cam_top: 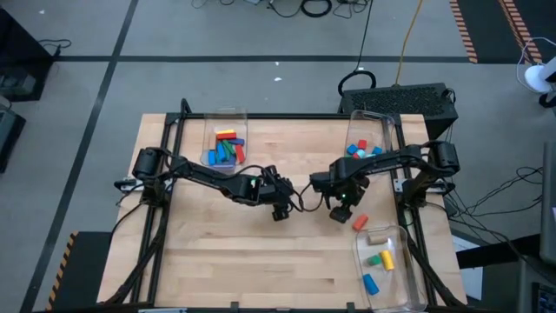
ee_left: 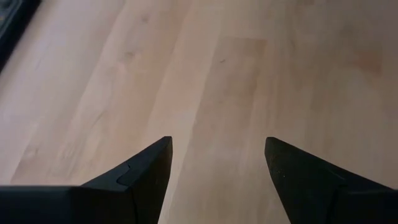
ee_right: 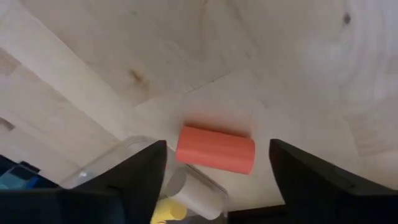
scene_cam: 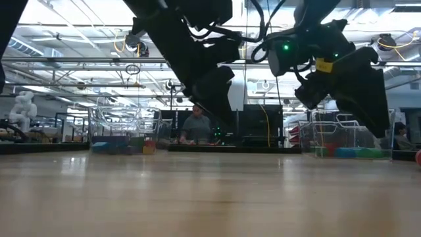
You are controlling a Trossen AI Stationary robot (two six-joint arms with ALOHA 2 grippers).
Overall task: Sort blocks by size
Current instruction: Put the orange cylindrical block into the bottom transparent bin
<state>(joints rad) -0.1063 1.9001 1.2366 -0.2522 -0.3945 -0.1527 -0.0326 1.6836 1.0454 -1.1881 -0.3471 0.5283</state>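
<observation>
While both arms hang over the middle of the wooden table (cam_top: 217,261), nothing is held by either. Near edge, right side: clear bin (cam_top: 401,291) holding a plain wood block (cam_top: 377,236), a green one (cam_top: 374,259), a yellow cylinder (cam_top: 387,258) and a blue piece (cam_top: 371,283).

Just beyond that bin's corner, an orange cylinder (ee_right: 216,149) lies on its side on the bare wood, apart from the others. Right gripper (cam_top: 340,214) hovers above it, jaws spread wide, the cylinder seen loose on the table between the two dark fingers (ee_right: 134,180) in the wrist view, not touched. A corner of the clear bin and a bit of yellow show beside it there.

Left gripper (cam_top: 280,209) sits mid-table, near the right one but apart, jaws released and empty; only bare boards between its fingers (ee_left: 146,177).

Farther back, left of centre: second clear bin (cam_top: 224,115) with longer bars in red, yellow, blue and green (cam_top: 228,148). Back right: third clear bin (cam_top: 367,117) with small blue and red blocks (cam_top: 363,150).

Low view: both arms dark overhead, table surface bare in front; a seated person (scene_cam: 195,126) far off in the room behind.
</observation>
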